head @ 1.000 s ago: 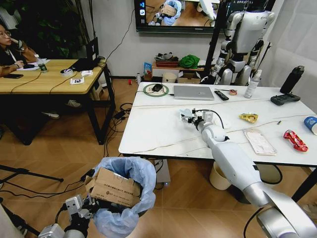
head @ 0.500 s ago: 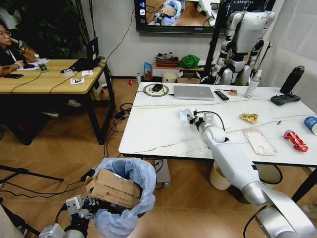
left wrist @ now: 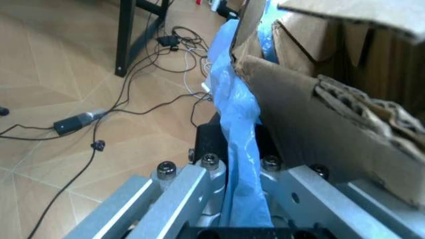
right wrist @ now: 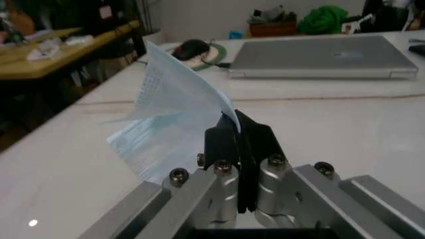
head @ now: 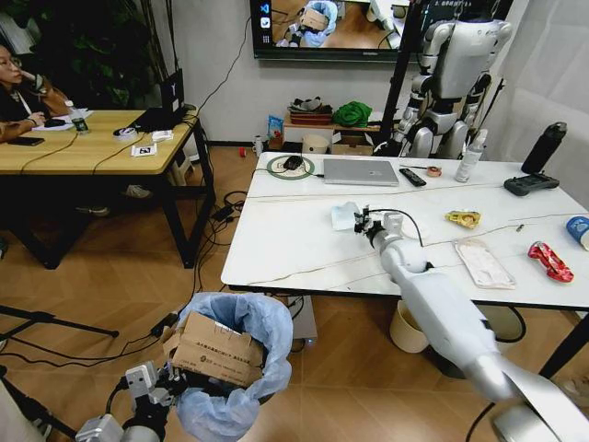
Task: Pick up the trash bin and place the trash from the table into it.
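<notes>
The right gripper (head: 364, 223) reaches out over the middle of the table (head: 294, 249), its black fingers (right wrist: 242, 139) pinched tight on a corner of a pale blue-white face mask (right wrist: 169, 129). The mask stands up from the grip and its lower part hangs above the white tabletop, just left of the gripper. Farther right on the table lie more pieces of trash: a yellow wrapper (head: 462, 218), a clear flat plastic pack (head: 483, 262), a red wrapper (head: 550, 261) and a blue-white paper cup (head: 579, 230) at the right edge. A silver laptop (head: 360, 172) and a black remote (head: 411, 176) sit along the far side.

The left gripper (head: 156, 387) is low at the near left, below table height, clamped on the blue bag at the rim of the trash bin (head: 230, 359). A torn brown cardboard piece (head: 213, 348) lies inside the bin, poking above its rim
</notes>
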